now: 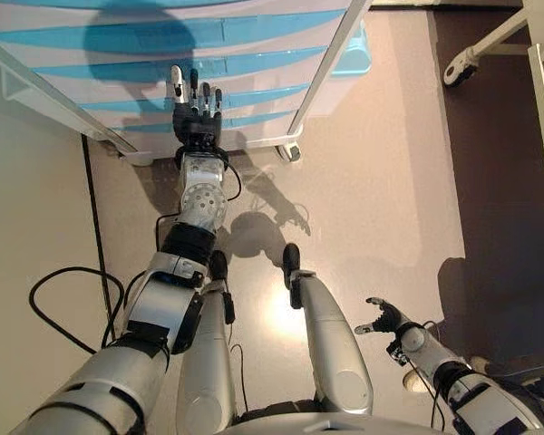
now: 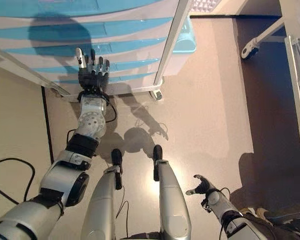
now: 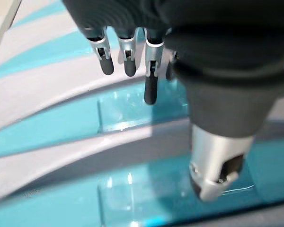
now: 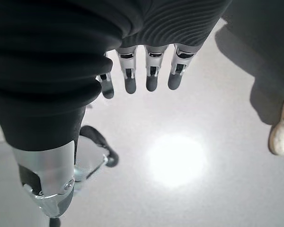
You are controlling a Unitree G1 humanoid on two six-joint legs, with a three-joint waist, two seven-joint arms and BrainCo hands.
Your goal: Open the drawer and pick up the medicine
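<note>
A white drawer unit (image 1: 254, 54) with several turquoise drawer fronts stands on castors ahead of me. All its drawers look shut, and no medicine shows in any view. My left hand (image 1: 197, 113) is stretched out to the lower drawers with straight fingers and holds nothing. In the left wrist view its fingertips (image 3: 150, 90) hover close to a clear turquoise handle recess (image 3: 132, 111); I cannot tell whether they touch it. My right hand (image 1: 383, 317) hangs low at my right side over the floor, fingers relaxed and empty.
A white metal frame (image 1: 331, 63) runs along the unit's right side, with a castor (image 1: 291, 151) at its foot. Another white frame with a castor (image 1: 458, 72) stands at the far right. A person's white shoe (image 4: 281, 130) shows on the floor.
</note>
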